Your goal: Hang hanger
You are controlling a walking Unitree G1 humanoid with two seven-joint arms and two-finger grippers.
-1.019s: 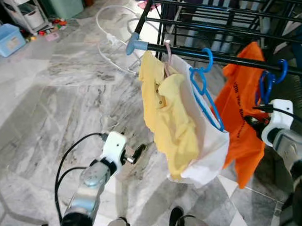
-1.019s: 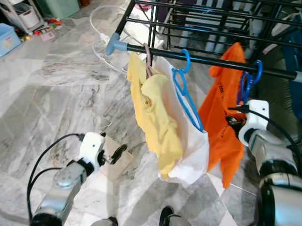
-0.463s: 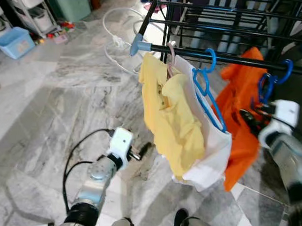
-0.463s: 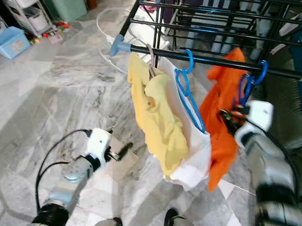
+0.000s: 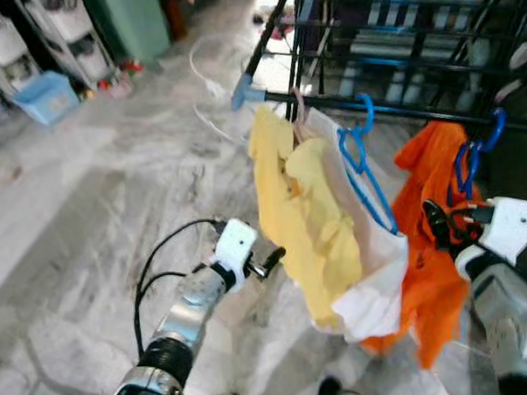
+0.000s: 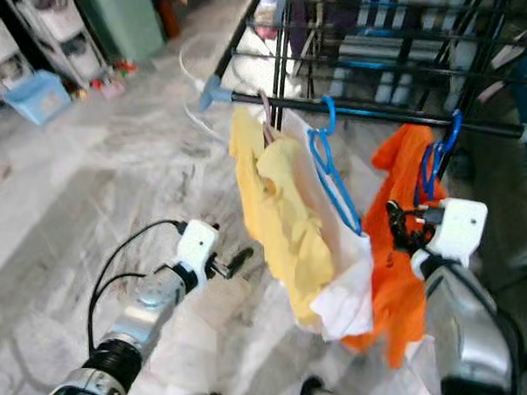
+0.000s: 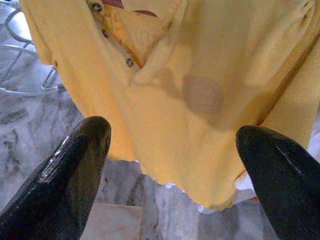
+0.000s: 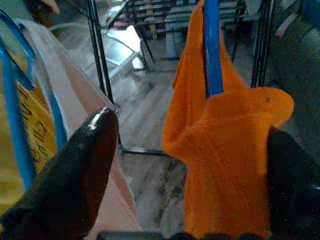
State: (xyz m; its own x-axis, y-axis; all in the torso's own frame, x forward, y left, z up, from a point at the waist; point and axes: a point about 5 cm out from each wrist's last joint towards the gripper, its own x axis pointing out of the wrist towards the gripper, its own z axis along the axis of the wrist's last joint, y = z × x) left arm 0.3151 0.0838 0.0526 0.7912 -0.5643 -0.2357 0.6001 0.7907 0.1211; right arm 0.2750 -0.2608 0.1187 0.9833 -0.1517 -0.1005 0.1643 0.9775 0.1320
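Both my arms have risen toward the drying rack (image 5: pixel 396 34) since a second ago. Along its front rail hang the yellow shirt (image 5: pixel 303 209), white garment (image 5: pixel 377 289) and orange shirt (image 5: pixel 433 269) on its blue hanger (image 5: pixel 471 153). My right gripper (image 5: pixel 433 225), fingers spread, sits beside the orange cloth; my left gripper (image 5: pixel 270 258), released, faces the yellow shirt.

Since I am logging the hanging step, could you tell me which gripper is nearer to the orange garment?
Right. The right gripper sits open against the orange garment, just below its blue hanger; the left gripper is open by the yellow shirt.
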